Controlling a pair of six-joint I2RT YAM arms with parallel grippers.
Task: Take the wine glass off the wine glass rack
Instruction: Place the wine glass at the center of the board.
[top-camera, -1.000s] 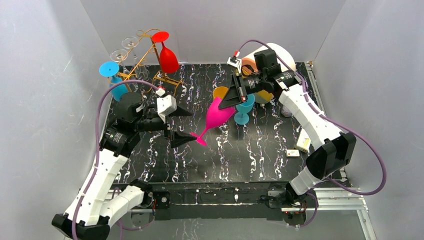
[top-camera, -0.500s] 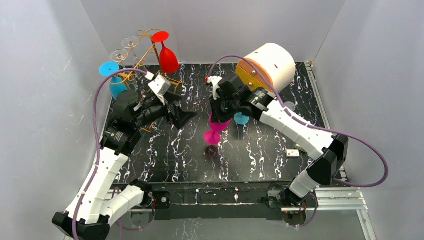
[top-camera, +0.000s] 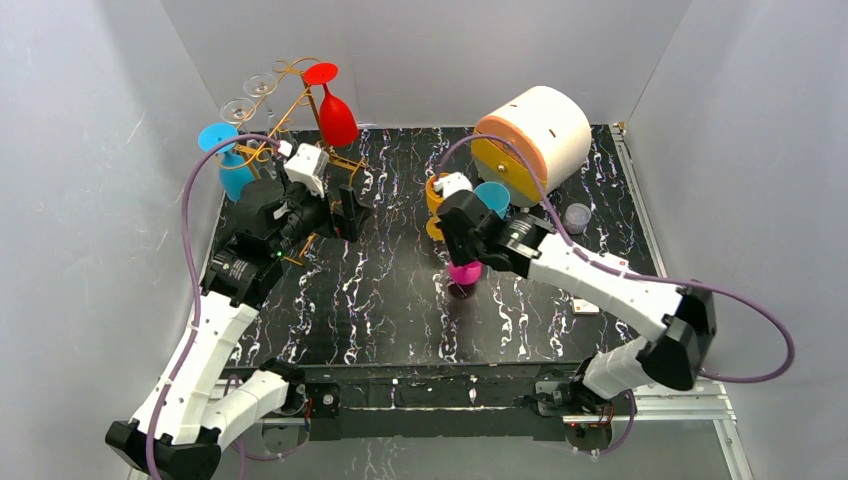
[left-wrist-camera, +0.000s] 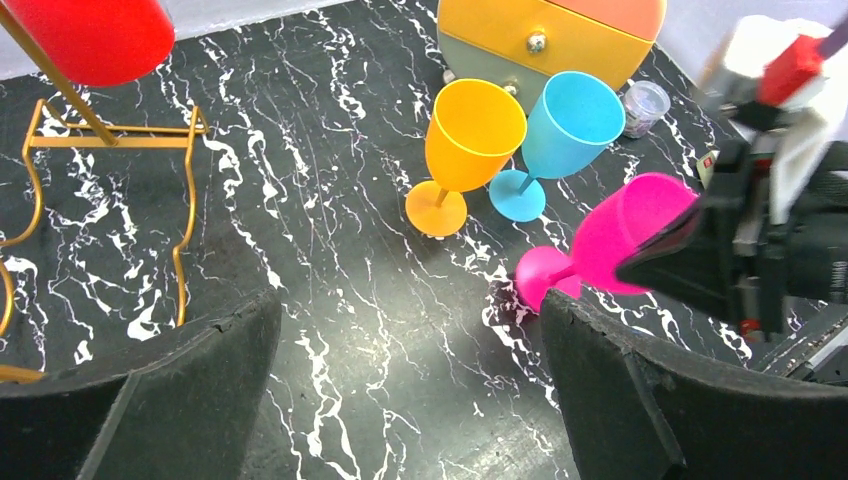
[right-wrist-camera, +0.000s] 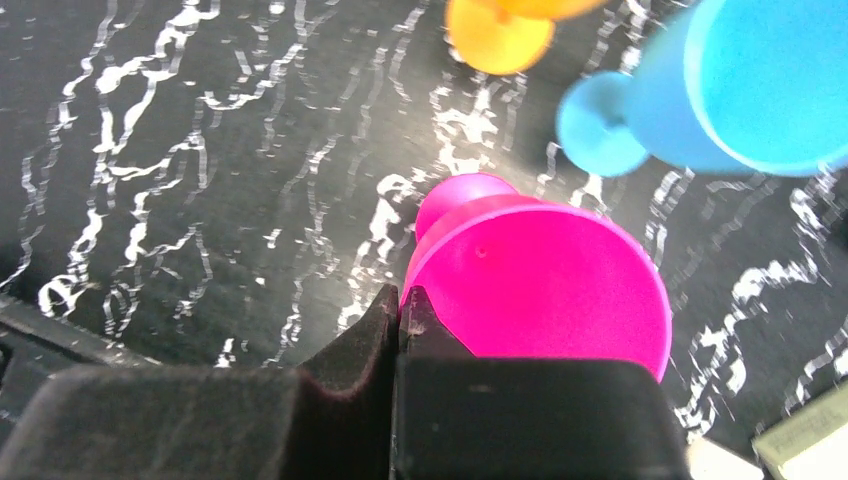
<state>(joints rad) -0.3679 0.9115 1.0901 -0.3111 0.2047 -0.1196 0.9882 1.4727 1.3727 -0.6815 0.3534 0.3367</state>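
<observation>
The gold wire wine glass rack stands at the back left; its base shows in the left wrist view. A red glass, a blue glass and clear glasses hang on it upside down. My right gripper is shut on the rim of a pink wine glass, one finger inside and one outside. The glass is tilted, its foot at or just above the table centre. My left gripper is open and empty, beside the rack base.
An orange glass and a blue glass stand upright just behind the pink one. A round orange-and-peach drawer box sits at the back right. A small clear cup and a small card lie on the right.
My right arm has carried the pink glass forward and down, from lying nearly level to foot-down near the table. My left gripper has drawn back and left toward the rack, staying open.
</observation>
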